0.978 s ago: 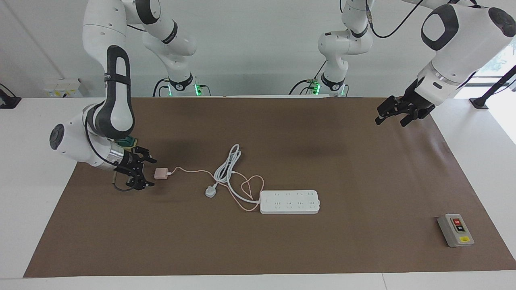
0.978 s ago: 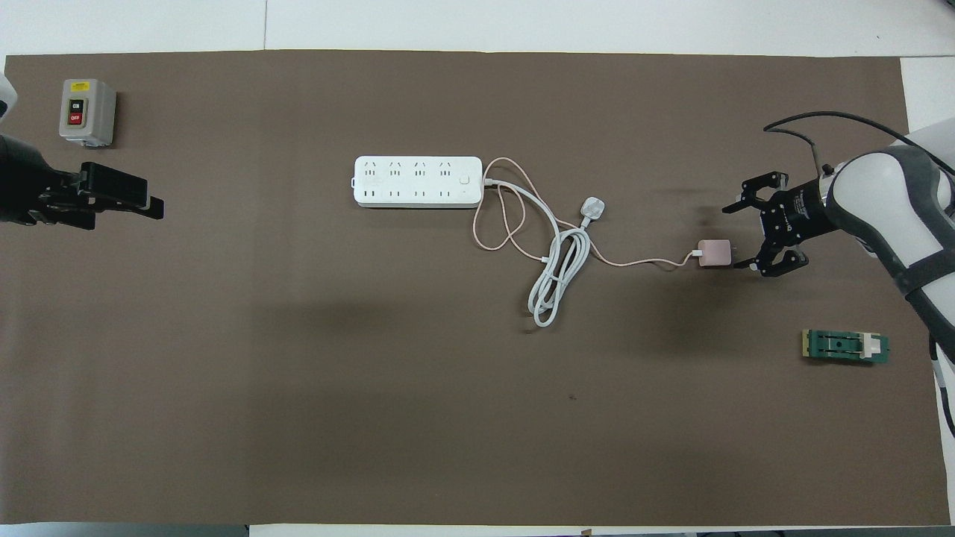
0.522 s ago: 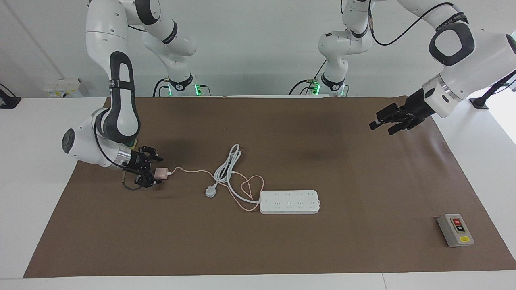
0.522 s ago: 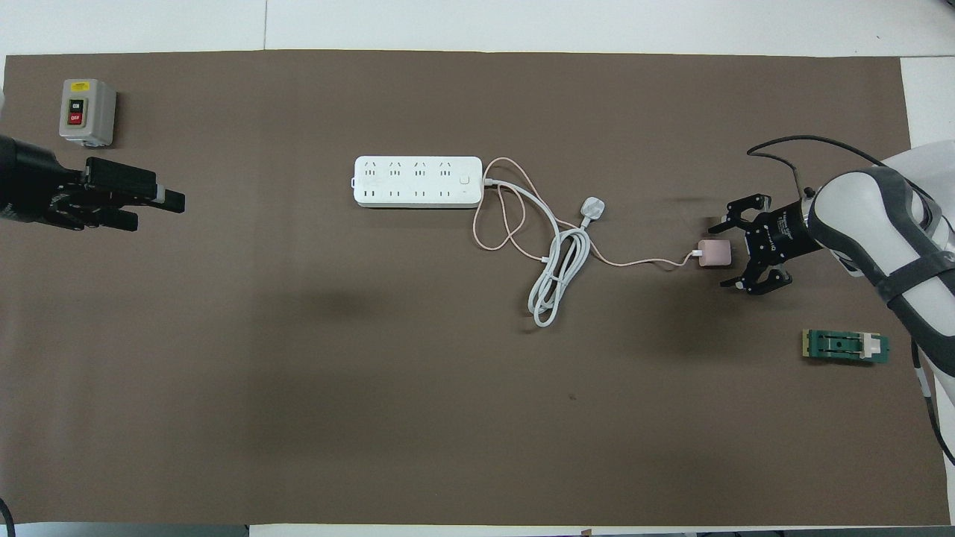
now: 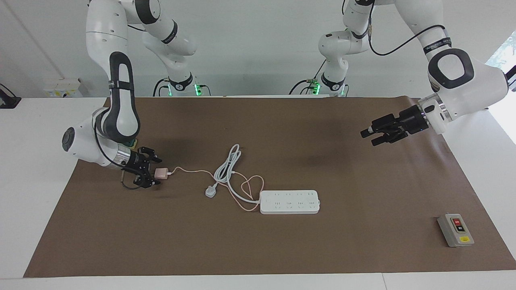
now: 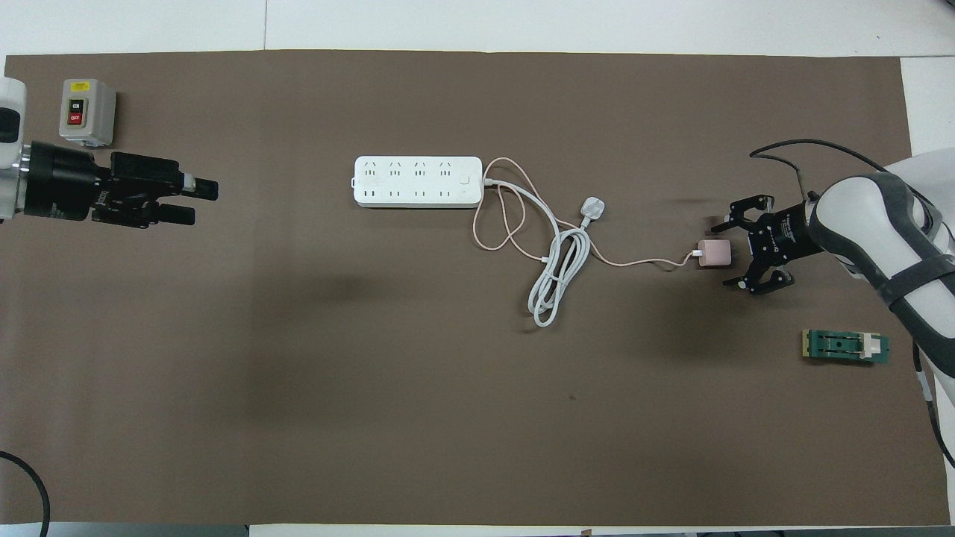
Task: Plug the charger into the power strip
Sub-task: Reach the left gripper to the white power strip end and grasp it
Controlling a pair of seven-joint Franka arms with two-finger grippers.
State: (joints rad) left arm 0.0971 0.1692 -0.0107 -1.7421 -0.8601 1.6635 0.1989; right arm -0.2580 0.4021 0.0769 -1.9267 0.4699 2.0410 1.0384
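Observation:
The pale-pink charger [image 5: 161,173] [image 6: 714,253] lies on the brown mat toward the right arm's end, its thin pink cable running toward the power strip [image 5: 290,201] [image 6: 418,181]. The strip is a flat white bar lying near the mat's middle. My right gripper [image 5: 155,172] [image 6: 725,253] is low at the mat, open, with its fingers on either side of the charger's prong end; I cannot tell whether they touch it. My left gripper [image 5: 371,137] [image 6: 195,201] is open and empty, raised over the mat at the left arm's end.
A white-grey three-pin plug [image 5: 211,191] [image 6: 592,208] and its coiled thick white cord [image 5: 227,167] [image 6: 556,280] lie between charger and strip. A grey box with red and black buttons [image 5: 455,229] [image 6: 86,111] stands at the left arm's end. A green part [image 6: 845,347] lies near the right arm.
My right gripper has slid in toward the charger until its open fingers flank it. My left gripper has turned and reached farther in over the mat. Charger and strip have not moved.

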